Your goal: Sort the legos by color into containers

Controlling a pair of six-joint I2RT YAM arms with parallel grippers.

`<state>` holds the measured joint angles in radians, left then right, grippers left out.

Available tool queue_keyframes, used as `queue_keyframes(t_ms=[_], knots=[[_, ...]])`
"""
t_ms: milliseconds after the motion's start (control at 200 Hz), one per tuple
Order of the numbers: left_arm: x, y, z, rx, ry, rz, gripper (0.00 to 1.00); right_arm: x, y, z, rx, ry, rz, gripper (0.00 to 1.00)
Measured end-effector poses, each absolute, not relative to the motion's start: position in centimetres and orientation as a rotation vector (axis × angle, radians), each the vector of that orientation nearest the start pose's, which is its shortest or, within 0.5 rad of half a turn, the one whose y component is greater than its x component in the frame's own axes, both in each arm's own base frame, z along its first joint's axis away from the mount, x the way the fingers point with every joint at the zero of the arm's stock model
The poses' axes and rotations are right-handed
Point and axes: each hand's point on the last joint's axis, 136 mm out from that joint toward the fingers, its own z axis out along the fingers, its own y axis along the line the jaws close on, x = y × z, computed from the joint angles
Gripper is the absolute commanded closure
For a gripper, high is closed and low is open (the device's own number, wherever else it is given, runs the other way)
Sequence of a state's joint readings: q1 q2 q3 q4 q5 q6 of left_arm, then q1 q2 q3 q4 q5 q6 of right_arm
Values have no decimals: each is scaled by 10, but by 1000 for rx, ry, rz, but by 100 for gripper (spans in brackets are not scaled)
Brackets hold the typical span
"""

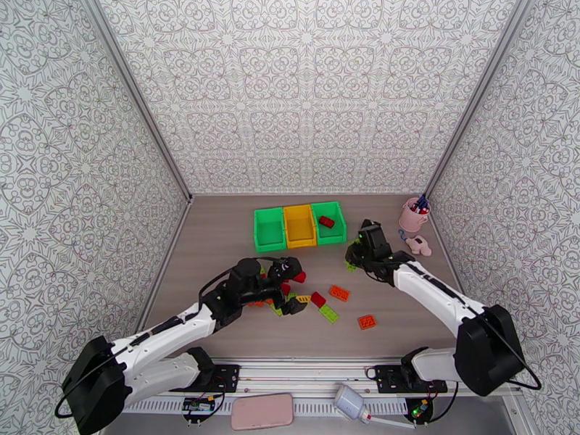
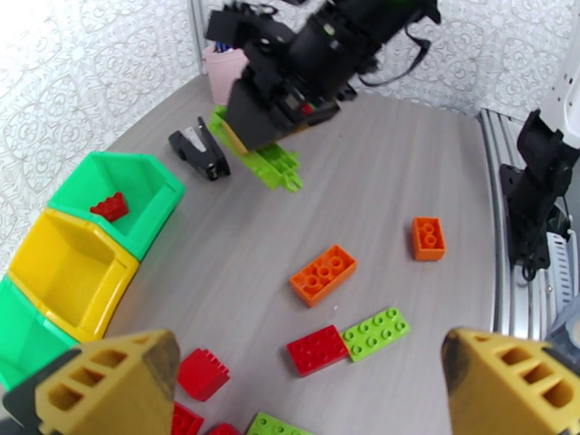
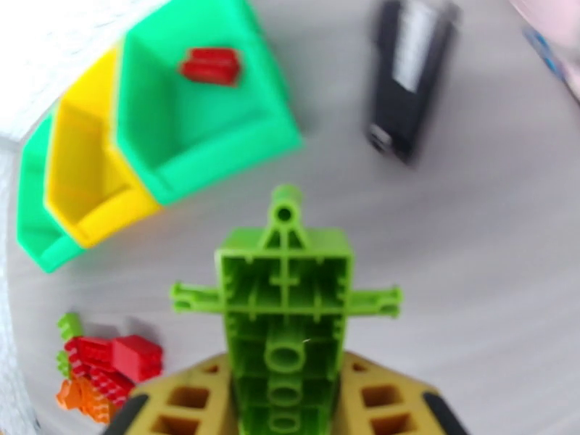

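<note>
Bricks (image 1: 317, 299) lie heaped on the desk (image 1: 217, 255) at 6 o'clock from the three joined bins (image 1: 270, 244), the left claw (image 2: 308, 378) spread wide just above them. Two orange bricks (image 1: 338, 292) sit at 3 o'clock of the heap. The right claw (image 3: 286, 389) grips a lime green piece (image 3: 284, 299) at 5 o'clock from the bins; one red brick (image 1: 326, 222) rests in the right-hand green bin.

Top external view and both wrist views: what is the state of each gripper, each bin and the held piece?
left gripper: open, empty.
right gripper: shut on lime green piece.
right green bin: holds one red brick.
yellow bin: empty.
left green bin: empty.
pen cup: upright.
loose bricks: lying unsorted outside the bins.
</note>
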<state>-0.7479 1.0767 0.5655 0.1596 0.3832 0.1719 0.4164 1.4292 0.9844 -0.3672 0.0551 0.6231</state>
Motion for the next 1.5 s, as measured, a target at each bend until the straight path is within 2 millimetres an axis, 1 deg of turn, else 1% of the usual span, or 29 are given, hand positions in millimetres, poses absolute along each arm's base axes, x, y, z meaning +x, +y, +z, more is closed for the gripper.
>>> queue_keyframes(t_ms=[90,225,280,365,470,645,785,830,865,910,975,1025,1090,1145,1210,1310,1410,1500], knots=[[223,-283,197,1058,1657,-712,0,394,170,156,184,2381,450,67],[228,-271,198,988,1688,-660,0,433,198,162,60,2354,492,67],[230,-266,198,967,1695,-643,0,448,209,163,12,2349,511,67],[231,-261,198,937,1714,-625,0,472,232,163,-75,2334,566,67],[234,-257,194,917,1738,-601,0,495,258,160,-181,2314,621,66],[235,-249,188,879,1775,-576,0,522,292,155,-302,2273,641,66],[237,-245,190,857,1775,-550,0,533,314,147,-348,2258,639,64],[238,-244,191,850,1773,-543,0,536,320,141,-357,2263,631,61],[238,-243,191,847,1772,-540,0,537,324,137,-358,2269,623,56],[238,-242,191,846,1771,-539,0,538,328,132,-369,2278,616,48],[237,-241,188,849,1776,-538,0,534,330,126,-372,2301,612,40],[236,-241,185,852,1781,-538,0,532,331,124,-381,2312,607,36],[235,-241,182,856,1782,-542,0,530,330,126,-378,2311,604,31],[234,-242,181,863,1779,-551,0,523,323,128,-363,2319,586,28],[231,-244,181,874,1772,-567,0,508,311,134,-361,2322,566,25],[227,-247,182,894,1760,-596,0,476,289,148,-380,2311,535,22],[223,-251,184,917,1744,-626,0,440,268,165,-455,2279,494,21],[218,-254,184,941,1734,-656,0,412,251,170,-534,2266,442,20]])
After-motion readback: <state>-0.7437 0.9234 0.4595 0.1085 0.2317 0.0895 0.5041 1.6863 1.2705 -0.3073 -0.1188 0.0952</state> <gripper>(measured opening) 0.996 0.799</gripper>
